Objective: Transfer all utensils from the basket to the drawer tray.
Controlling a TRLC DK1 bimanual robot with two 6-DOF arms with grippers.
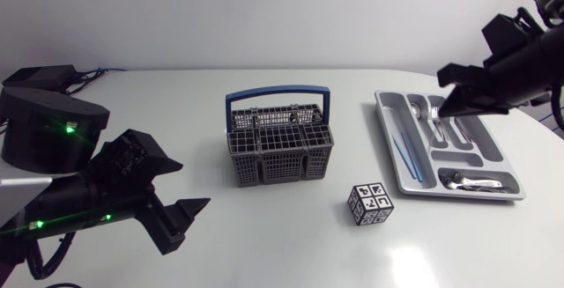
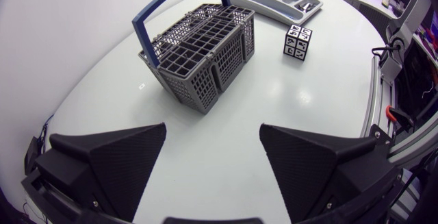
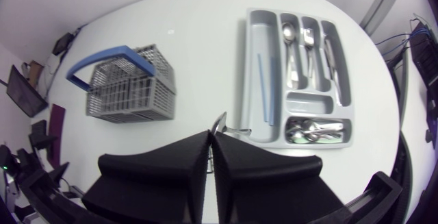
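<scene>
Head view: basket (image 1: pixel 280 143), grey with a blue handle, is seen upright at the middle of the table (image 1: pixel 264 244). The tray (image 1: pixel 401 178) lies to its right, well apart. Blue sticks (image 1: pixel 401 151) are noted in its long left compartment and metal cutlery (image 1: pixel 467 180) in the others. A cube (image 1: pixel 370 203) with black-and-white markings stands nearer, between basket and tray. The left gripper (image 1: pixel 192 185) is held at the near left, apart from the basket. The right gripper (image 1: pixel 451 103) is held above the tray's far end.

Left wrist view: the left gripper's fingers are spread wide over the table. The basket is seen ahead of them, with the cube and tray beyond it.

Right wrist view: the right gripper's fingers are pressed together on a metal utensil (image 3: pixel 220 122), whose end sticks out past the tips. Its kind cannot be told. The tray and basket are seen below, the basket to the left.
</scene>
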